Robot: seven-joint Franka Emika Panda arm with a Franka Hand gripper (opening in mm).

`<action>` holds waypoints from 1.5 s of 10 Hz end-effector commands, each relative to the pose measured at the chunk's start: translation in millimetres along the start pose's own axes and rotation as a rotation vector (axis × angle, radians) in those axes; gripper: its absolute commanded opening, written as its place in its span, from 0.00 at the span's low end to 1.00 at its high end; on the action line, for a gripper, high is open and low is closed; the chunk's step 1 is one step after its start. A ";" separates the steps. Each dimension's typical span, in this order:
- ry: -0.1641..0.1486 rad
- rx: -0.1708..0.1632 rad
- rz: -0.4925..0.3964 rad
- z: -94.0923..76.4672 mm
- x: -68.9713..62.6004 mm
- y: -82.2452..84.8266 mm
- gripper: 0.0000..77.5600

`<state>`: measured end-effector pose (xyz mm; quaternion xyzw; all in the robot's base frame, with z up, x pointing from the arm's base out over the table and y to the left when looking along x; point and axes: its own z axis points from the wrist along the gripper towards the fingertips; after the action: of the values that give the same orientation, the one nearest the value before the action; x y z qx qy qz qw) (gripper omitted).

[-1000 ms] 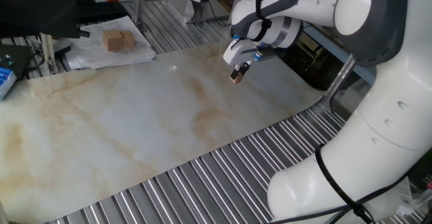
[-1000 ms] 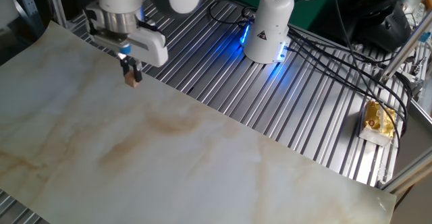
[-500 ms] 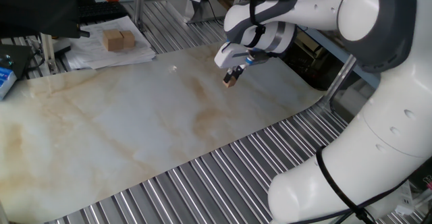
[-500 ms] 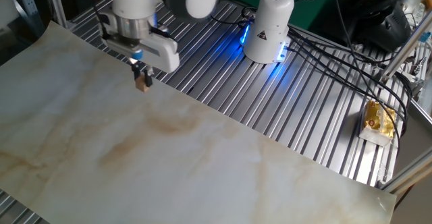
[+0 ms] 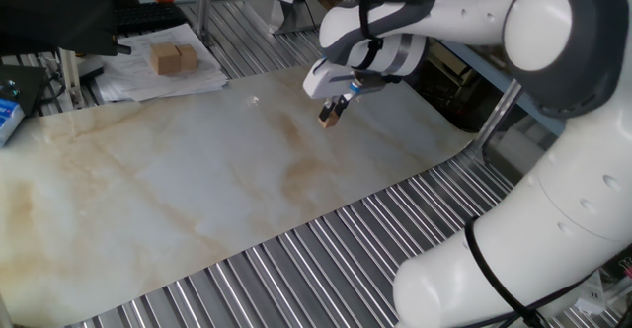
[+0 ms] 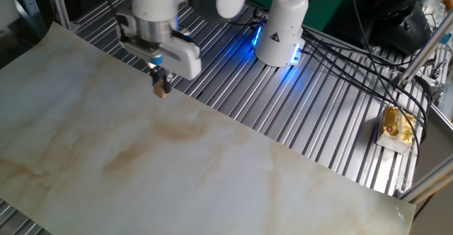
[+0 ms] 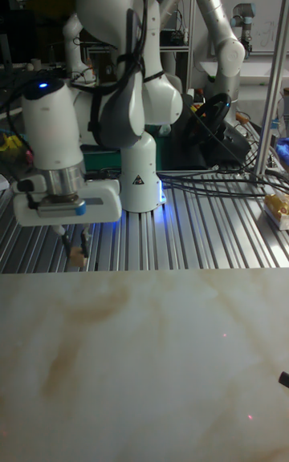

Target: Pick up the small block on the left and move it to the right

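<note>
Gripper (image 5: 330, 114) (image 6: 162, 86) (image 7: 76, 252) clamped on the small block (image 5: 327, 119) (image 6: 163, 90) (image 7: 77, 255), held above the marble sheet (image 5: 197, 190), upper centre of one fixed view, upper left of the other. Pair of larger tan blocks (image 5: 173, 58) on papers (image 5: 138, 81), upper left, well apart from the gripper.

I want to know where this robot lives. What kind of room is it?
Probably a robot lab: a second robot arm stands behind, cables run over the ribbed metal table, and the hand holds the small block.
</note>
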<state>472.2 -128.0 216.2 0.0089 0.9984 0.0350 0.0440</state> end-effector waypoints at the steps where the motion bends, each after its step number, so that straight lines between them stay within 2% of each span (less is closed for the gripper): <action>1: -0.006 0.000 0.040 0.4 19.2 27.2 0.02; 2: -0.006 0.001 0.042 0.4 20.2 29.7 0.02; 4: -0.009 -0.002 0.064 2.2 31.8 50.9 0.02; 5: -0.009 -0.002 0.068 2.1 33.5 54.4 0.02; 8: 0.013 0.004 0.073 4.3 47.9 79.8 0.02; 9: 0.025 0.018 0.079 3.1 50.0 88.9 0.02; 11: 0.035 0.034 0.100 4.6 51.6 107.7 0.02; 15: 0.043 0.038 0.106 7.9 38.8 121.1 0.02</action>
<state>432.0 -7.8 211.9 0.0618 0.9977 0.0194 0.0217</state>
